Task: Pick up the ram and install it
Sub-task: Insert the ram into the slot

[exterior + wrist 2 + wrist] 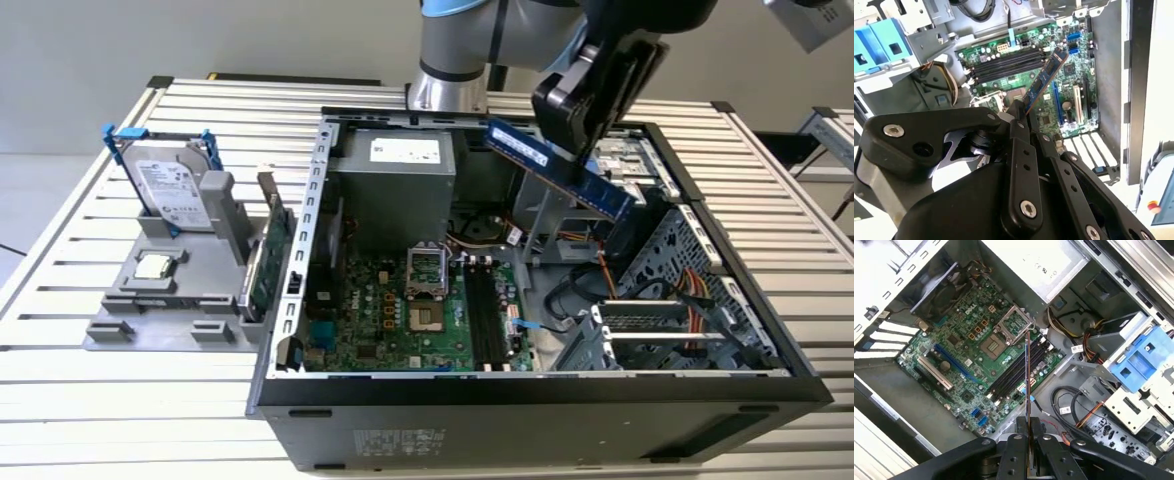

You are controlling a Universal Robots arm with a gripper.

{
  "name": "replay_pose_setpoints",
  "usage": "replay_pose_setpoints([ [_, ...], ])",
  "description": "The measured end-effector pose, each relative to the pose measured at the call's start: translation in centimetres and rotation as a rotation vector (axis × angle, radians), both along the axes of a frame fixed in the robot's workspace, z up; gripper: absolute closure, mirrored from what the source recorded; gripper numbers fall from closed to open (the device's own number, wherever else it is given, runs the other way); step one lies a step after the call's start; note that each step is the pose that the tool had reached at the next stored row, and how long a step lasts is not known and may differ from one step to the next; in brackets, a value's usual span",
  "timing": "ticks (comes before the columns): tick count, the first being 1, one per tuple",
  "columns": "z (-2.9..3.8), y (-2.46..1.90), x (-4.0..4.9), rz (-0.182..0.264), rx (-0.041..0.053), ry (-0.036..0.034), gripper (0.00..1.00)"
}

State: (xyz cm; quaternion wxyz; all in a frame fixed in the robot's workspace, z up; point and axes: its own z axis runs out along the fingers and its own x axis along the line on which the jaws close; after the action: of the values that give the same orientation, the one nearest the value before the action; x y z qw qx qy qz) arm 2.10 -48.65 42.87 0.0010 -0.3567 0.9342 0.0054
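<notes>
Gripping the ram [558,168] near its middle, the gripper [577,118] hangs at the case's [534,385] two o'clock, above the motherboard [979,350]; a tilted stick risks missing the slots [1016,371], jamming

The arm [461,50] comes down from the top of the exterior view, its black wrist tilted toward that view's right. The pincer [577,135] hangs in the air, its fingers [1015,460] closed tight together on the ram [558,166], which juts out beyond the fingertips.
</notes>
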Motion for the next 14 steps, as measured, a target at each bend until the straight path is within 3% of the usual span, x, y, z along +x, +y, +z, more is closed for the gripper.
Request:
replay_pose_setpoints([
  [14,-0.15,0.00,0.00,-0.150,0.0000,0.0000,1.00],
])
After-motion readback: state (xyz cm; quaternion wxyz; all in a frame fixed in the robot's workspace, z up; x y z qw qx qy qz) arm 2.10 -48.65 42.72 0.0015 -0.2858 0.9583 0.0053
